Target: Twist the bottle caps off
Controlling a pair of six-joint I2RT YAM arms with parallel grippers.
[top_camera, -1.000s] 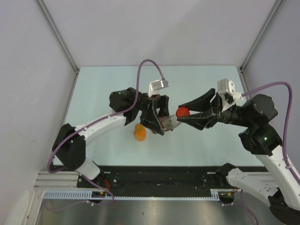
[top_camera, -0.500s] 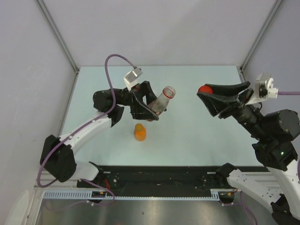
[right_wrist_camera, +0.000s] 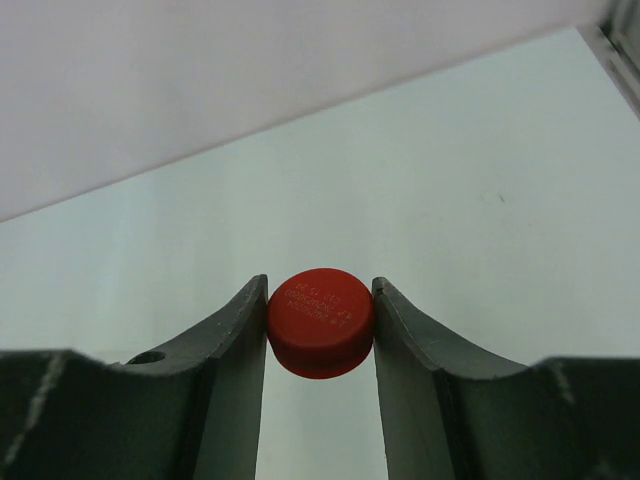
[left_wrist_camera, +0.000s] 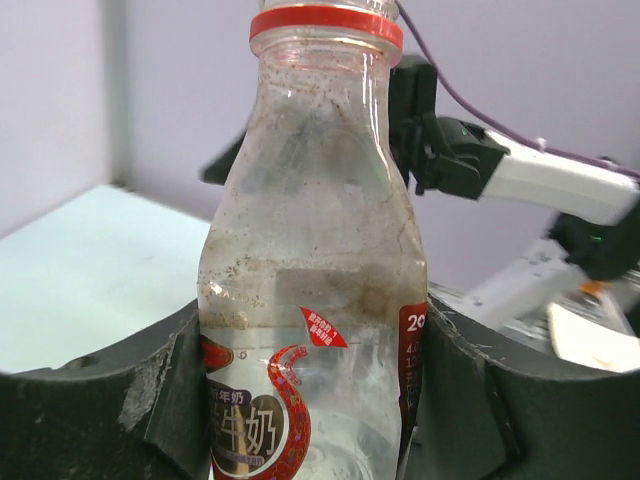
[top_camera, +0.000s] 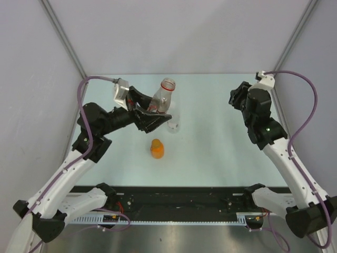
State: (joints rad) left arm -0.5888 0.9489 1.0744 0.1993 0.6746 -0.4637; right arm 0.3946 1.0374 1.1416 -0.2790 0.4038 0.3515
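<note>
My left gripper is shut on the clear bottle with the red neck ring, held up and tilted over the table's back middle. Its mouth is open, with no cap on it. In the left wrist view the bottle fills the space between my fingers. My right gripper is shut on the red cap and holds it above the table. In the top view that gripper is at the back right and the cap is hidden. The squat orange bottle stands capped at the middle. A small clear bottle stands behind it.
Grey walls close the table on three sides, with metal posts at the back corners. A black rail runs along the near edge. The right arm shows behind the bottle in the left wrist view.
The two grippers have drawn apart. The left one carried the open bottle back and left and tipped it more upright. The right one carried the red cap to the back right.
</note>
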